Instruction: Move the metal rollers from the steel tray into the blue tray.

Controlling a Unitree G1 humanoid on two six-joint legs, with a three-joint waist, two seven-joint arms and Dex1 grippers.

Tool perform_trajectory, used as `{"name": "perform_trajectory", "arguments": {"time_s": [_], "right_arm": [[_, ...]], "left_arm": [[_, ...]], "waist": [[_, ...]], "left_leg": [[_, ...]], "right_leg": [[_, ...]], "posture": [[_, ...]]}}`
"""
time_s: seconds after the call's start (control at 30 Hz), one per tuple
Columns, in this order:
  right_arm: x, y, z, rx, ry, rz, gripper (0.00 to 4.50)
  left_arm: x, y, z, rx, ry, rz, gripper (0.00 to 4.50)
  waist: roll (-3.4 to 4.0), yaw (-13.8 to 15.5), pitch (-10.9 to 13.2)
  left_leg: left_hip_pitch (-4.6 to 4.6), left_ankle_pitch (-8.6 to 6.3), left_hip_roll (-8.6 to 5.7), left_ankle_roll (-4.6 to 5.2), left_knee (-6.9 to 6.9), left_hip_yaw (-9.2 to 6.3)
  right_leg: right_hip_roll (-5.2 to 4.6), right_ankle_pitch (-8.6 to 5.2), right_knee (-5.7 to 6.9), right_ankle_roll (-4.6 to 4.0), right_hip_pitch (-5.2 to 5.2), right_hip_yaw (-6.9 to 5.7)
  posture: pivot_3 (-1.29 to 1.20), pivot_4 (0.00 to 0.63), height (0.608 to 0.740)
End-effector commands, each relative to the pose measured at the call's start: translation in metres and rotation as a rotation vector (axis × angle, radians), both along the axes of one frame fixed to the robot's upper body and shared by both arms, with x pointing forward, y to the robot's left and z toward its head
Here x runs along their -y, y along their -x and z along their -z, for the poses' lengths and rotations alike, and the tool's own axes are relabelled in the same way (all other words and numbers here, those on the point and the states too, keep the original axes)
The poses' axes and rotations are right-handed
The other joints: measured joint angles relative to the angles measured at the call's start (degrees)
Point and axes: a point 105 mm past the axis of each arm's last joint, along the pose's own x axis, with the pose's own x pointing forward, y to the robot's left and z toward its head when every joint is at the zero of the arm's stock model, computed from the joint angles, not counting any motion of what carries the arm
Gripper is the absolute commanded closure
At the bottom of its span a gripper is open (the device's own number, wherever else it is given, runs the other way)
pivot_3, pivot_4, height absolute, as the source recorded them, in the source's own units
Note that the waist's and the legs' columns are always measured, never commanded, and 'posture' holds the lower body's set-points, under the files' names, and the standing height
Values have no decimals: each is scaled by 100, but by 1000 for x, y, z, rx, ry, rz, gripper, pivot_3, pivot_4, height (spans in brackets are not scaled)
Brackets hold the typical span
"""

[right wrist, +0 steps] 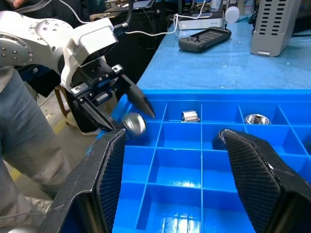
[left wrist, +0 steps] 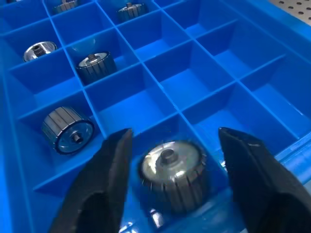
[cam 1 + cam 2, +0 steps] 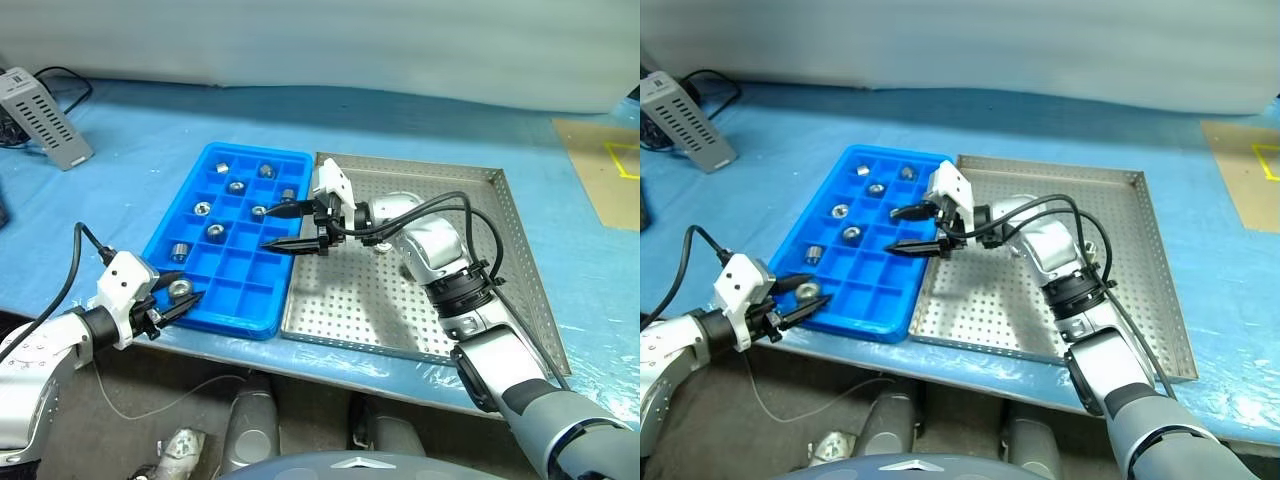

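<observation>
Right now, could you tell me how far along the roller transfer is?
Done: several rollers sit in blue tray compartments. In hand: the left tool stands open around one roller in a near corner compartment; the right tool hovers open, empty. Left: the right arm hides part of the steel tray, so remaining rollers cannot be counted.

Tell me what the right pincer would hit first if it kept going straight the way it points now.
Probably nothing in the bright blue compartmented plastic tray: the right pincer, open, points across above it. Off to the near side of that line sits the left pincer around a small shiny metal roller, though depth is unclear.
</observation>
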Motion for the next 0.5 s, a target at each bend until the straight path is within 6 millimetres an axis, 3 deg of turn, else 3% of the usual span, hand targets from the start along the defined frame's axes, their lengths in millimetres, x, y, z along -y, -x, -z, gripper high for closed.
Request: {"name": "perform_trajectory", "arguments": {"time_s": [0.03,0.27,0.5], "right_arm": [[3,0,-6,33,-23,15,1158],[20,-6,-8,39,-33,103,1158],[63,-14,-7,43,-35,309,1158]], "left_arm": [[-2,-6,0,12,-25,14,812],[14,-43,-37,156,48,56,812],[61,-76,-50,173,60,260,812]], "waist": [[1,-4,0],[-3,-10,-2],[-5,-107,-4]], "left_leg": [[2,0,-1,0,0,0],[0,3,-3,-5,11,-1],[3,10,-6,-13,27,0]], "right_leg": [[0,0,1,0,0,1],[-1,1,20,0,0,0],[-1,2,40,1,-1,6]], "posture": [[229,150,740],[137,150,740],[-13,150,740]]}}
